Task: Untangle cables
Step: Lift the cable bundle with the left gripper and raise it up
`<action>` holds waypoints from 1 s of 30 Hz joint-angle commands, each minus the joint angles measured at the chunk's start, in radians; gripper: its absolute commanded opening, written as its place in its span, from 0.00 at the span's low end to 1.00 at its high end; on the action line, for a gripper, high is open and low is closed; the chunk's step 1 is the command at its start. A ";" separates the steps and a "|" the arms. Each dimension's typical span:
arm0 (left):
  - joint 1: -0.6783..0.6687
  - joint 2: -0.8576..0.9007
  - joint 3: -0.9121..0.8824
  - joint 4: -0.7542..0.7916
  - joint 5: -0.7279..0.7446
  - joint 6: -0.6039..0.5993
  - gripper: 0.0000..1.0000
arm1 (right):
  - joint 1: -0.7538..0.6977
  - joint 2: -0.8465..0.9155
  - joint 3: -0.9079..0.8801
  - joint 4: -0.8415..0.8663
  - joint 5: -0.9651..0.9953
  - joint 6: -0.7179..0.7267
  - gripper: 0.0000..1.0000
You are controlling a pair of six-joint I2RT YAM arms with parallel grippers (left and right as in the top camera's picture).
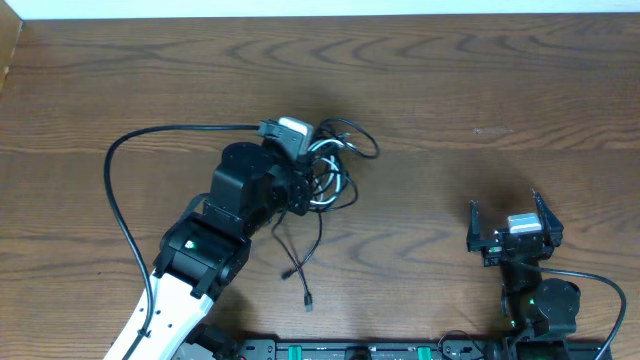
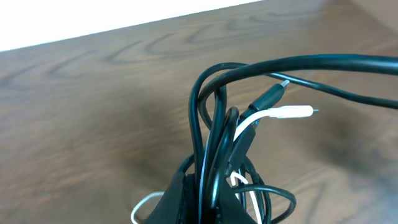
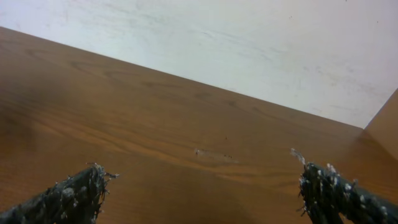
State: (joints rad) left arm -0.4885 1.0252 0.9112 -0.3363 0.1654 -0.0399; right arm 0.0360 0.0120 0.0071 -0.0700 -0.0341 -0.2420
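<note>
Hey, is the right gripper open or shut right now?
Open. The right gripper has its fingers wide apart in the wrist view, only bare table between them.

Wooden surface [image 1: 450,80] and pale wall [image 3: 249,43]
The grain runs in waves; the wall meets the far edge.

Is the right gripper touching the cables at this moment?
Apart. The overhead view shows the right gripper open at the right side of the table, and the cables bunched far to its left, with bare wood between them.
</note>
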 commanded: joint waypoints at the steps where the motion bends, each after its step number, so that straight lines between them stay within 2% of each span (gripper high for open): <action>1: -0.001 -0.015 0.019 0.059 0.132 0.069 0.08 | 0.005 -0.007 -0.002 -0.003 -0.010 0.002 0.99; 4: -0.001 -0.015 0.019 0.098 0.138 0.014 0.08 | 0.005 -0.007 -0.002 -0.003 -0.010 0.002 0.99; 8: -0.001 -0.015 0.019 0.123 0.140 0.002 0.07 | 0.005 -0.007 -0.002 -0.002 -0.010 0.002 0.99; 16: -0.001 -0.013 0.019 0.306 0.141 -0.249 0.08 | 0.005 -0.007 -0.002 -0.001 -0.015 0.015 0.99; 23: -0.001 0.019 0.019 0.422 0.140 -0.414 0.08 | 0.005 -0.007 0.006 0.044 -0.238 0.368 0.99; 30: -0.001 0.118 0.019 0.488 0.128 -0.602 0.07 | 0.004 0.037 0.150 -0.039 -0.276 0.406 0.99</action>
State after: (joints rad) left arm -0.4885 1.1034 0.9112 0.1326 0.2905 -0.4995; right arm 0.0360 0.0250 0.0578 -0.0795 -0.2680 0.1059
